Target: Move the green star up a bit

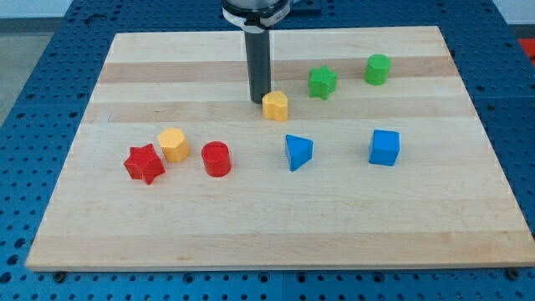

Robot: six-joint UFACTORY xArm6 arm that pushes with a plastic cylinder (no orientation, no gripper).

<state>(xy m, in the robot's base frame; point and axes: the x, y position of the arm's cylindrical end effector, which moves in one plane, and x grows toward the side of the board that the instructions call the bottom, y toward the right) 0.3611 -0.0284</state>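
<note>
From the one camera view I look down on a pale wooden desk [276,226] resting on a blue perforated base [33,75]. My arm comes in from the view's top as a straight dark rod [258,63]. My tip [259,101] sits on the board just to the view's left of a yellow block [276,106] with a rounded top, close enough that I cannot tell whether the two touch. There is no end effector with jaws on this rig, only the rod, so nothing is spread or pinched.

The green star [323,82] lies to the view's right of my tip and slightly nearer the view's top, beyond the yellow block, apart from both. Further right and a little higher stands a green cylinder-like block [378,69], near the star but not touching it.

Below the yellow block is a blue triangular block [298,152], and to its right, well apart, a blue cube [384,147].

On the view's left half sits a cluster of three: a red star [145,164] lowest and leftmost, a yellow hexagonal block [174,144] just above and right of it, apparently touching or nearly so, and a red cylinder [216,159] just beside that, with a small gap.
</note>
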